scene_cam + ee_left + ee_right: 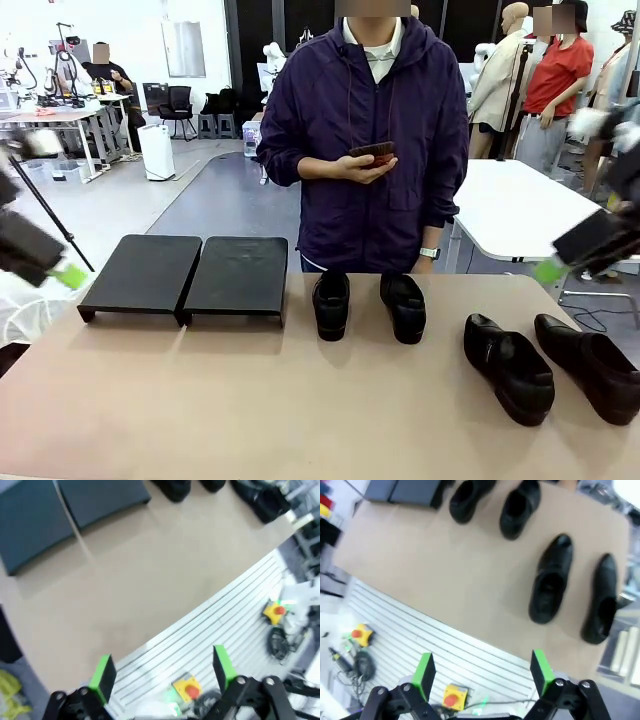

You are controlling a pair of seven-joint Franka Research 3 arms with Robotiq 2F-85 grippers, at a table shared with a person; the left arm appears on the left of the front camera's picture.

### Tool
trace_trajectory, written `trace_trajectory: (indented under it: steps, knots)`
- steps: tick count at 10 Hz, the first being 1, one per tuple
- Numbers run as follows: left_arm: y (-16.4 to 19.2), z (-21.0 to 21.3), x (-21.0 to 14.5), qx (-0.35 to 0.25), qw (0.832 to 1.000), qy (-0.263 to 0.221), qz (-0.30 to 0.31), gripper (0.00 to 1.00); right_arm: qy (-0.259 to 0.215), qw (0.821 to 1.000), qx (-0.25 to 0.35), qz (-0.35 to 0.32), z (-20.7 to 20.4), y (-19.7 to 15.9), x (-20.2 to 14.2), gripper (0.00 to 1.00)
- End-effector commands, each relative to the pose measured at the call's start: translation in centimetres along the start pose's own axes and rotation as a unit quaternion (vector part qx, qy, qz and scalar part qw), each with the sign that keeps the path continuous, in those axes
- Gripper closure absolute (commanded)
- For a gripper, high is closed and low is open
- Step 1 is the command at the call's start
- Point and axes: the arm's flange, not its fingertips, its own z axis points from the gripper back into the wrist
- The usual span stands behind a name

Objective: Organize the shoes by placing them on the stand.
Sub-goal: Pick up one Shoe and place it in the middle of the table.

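Observation:
Several black slip-on shoes stand on the tan table: one pair (331, 304) (403, 306) at the middle of the far edge, another pair (507, 367) (590, 365) at the right. The stand is two low black platforms (142, 273) (237, 275) side by side at the far left, with nothing on them. My left gripper (65, 273) hovers open off the table's left side, and in the left wrist view (163, 672) nothing lies between its fingers. High at the right, my right gripper (550, 268) is open too; the right wrist view (482, 672) looks down on the shoes (550, 580).
A person in a purple jacket stands at the far edge behind the middle shoes, holding a small reddish-brown thing (372, 153) in one hand. A slatted metal deck (210, 625) with a yellow stop button (186, 687) borders the table's near side.

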Motion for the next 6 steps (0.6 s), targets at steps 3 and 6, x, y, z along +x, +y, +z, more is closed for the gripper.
trace_trajectory:
  steps: [3, 6]
  knots:
    - [1.3, 3.9, -8.3, 0.003, 0.998, -0.024, 0.063, 0.00, -0.076, 0.992, -0.026, -0.097, 4.0, -3.5, -9.6, 0.00]
    - [3.1, 3.8, -9.4, 0.006, 0.995, -0.042, 0.086, 0.00, -0.082, 0.988, -0.040, -0.121, 3.5, -4.6, -11.8, 0.00]
